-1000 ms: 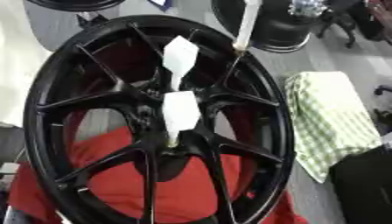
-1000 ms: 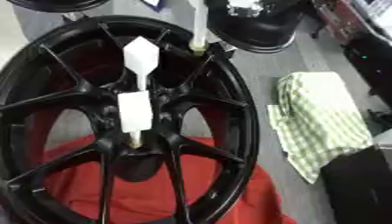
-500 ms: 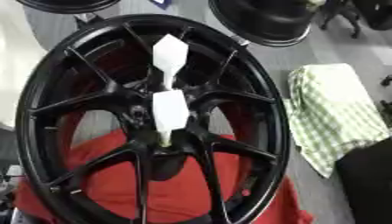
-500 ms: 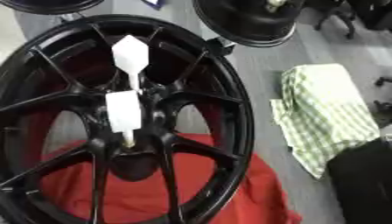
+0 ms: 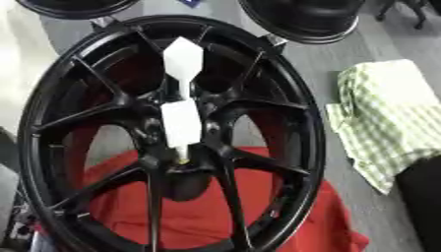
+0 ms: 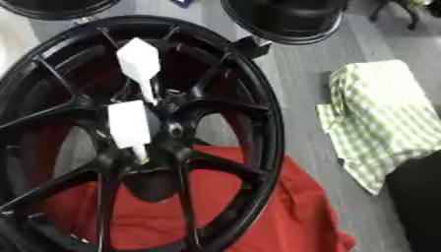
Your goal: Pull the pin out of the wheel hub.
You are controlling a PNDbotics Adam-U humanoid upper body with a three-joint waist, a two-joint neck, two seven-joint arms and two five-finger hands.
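One large black spoked alloy wheel (image 5: 164, 142) carried two white flat-headed pins (image 5: 182, 125). One red cloth (image 5: 215, 211) and one green checked cloth (image 5: 388, 118) lay there.

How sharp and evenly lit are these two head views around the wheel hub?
Left eye view: soft all over; the white pins are washed out, without surface detail, and the black wheel spokes blur into the hub. Right eye view: equally soft, with pale glare at the upper left edge; the checked cloth is bright but its pattern reads. Neither hand shows.

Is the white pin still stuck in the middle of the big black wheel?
Yes, it looks in. The lower white pin stands with its thin tip down in the wheel hub. How deep it goes cannot be told.
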